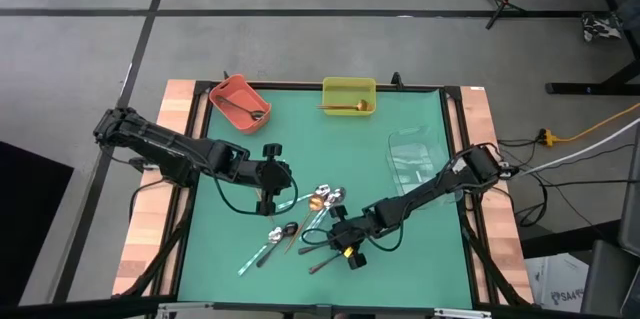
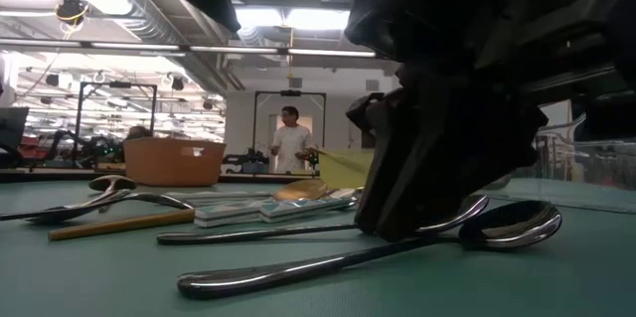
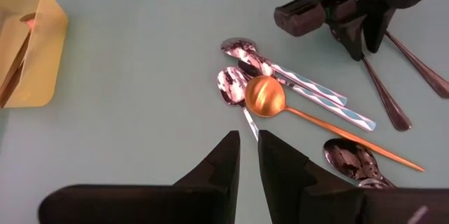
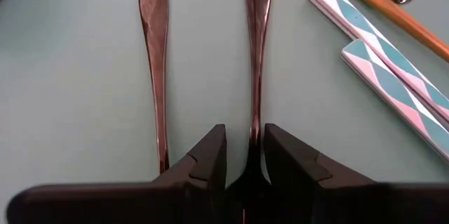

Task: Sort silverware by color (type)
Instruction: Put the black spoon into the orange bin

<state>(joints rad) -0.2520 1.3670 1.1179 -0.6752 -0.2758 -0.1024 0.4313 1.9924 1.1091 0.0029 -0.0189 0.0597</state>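
Note:
Several spoons [image 1: 300, 229] lie flat in a loose heap on the green mat. My right gripper [image 4: 245, 164] is down among them, closing on a dark spoon [image 4: 257, 48]; a second dark spoon [image 4: 156, 62] lies parallel beside it. My left gripper [image 3: 249, 155] is at the heap's left side, fingers nearly together high above a silver spoon [image 3: 231, 87]. A gold spoon [image 3: 264, 96] overlaps that bowl. Two silver spoons with blue-and-white patterned handles [image 3: 316, 94] lie alongside. My right gripper has the dark spoon's handle [image 4: 254, 129] between its two still parted fingers, which lie along it; the rest of the spoon lies flat on the mat. My left gripper hangs empty, well above the silver spoon. The bowl rests on the mat.
A red bin [image 1: 238, 101] with a dark spoon and a yellow bin [image 1: 349, 96] with a gold spoon stand at the far edge. A clear bin [image 1: 415, 154] sits at the right. A person [image 2: 291, 143] stands far off in the room.

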